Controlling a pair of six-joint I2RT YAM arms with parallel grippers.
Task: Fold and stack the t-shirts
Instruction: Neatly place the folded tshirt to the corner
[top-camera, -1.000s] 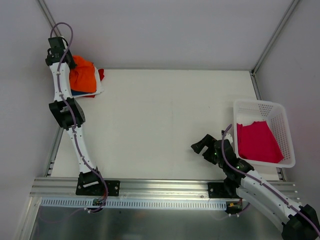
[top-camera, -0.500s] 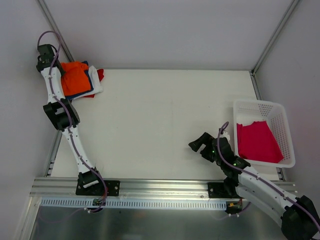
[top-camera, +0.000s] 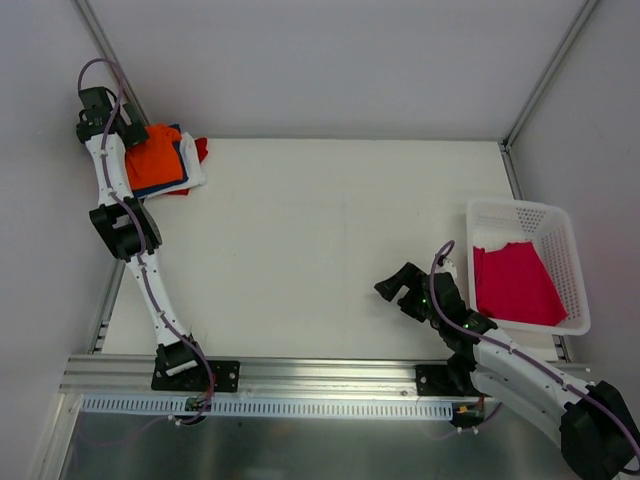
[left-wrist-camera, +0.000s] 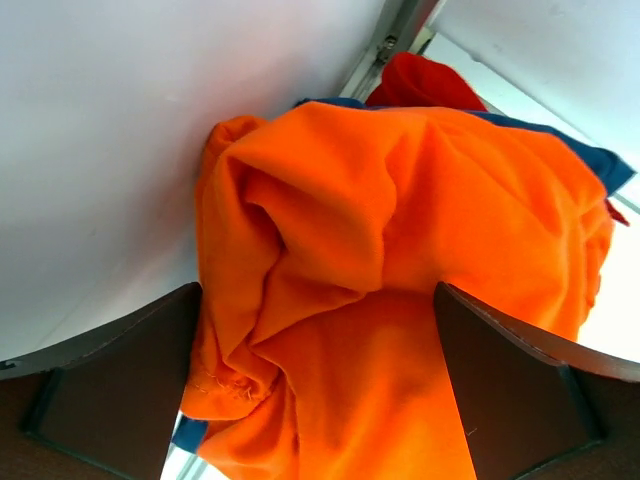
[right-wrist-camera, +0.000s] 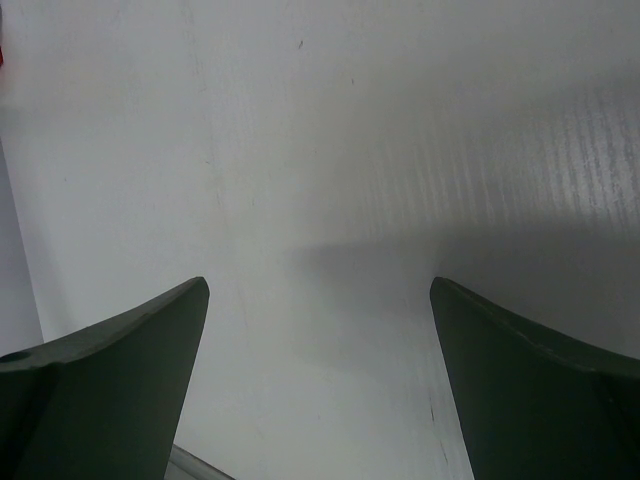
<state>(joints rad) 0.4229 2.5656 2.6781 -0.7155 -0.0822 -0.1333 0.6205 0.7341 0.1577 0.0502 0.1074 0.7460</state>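
1. Orange t-shirt (top-camera: 155, 158) lies rumpled on top of the pile at the table's far-left corner. Navy (left-wrist-camera: 592, 166), white (top-camera: 194, 174) and red (left-wrist-camera: 420, 85) tees show beneath it. Over the last second it has slid slightly left toward the wall and bunched up.
2. Left gripper (left-wrist-camera: 318, 290) has pulled back to the pile's wall side. Its fingers (left-wrist-camera: 120, 370) are spread wide on either side of the bunched cloth and pinch nothing.
3. My reading is that this tee has just been let go on the stack, though its creased top may want smoothing.
4. Magenta-pink t-shirt (top-camera: 515, 285) sits unfolded in the white basket (top-camera: 520, 208) at the right edge, so folding work remains.
5. Right gripper (top-camera: 398, 296) has crept a little leftward. It hovers with its fingers apart and empty over the bare table (top-camera: 330, 230), near the basket.
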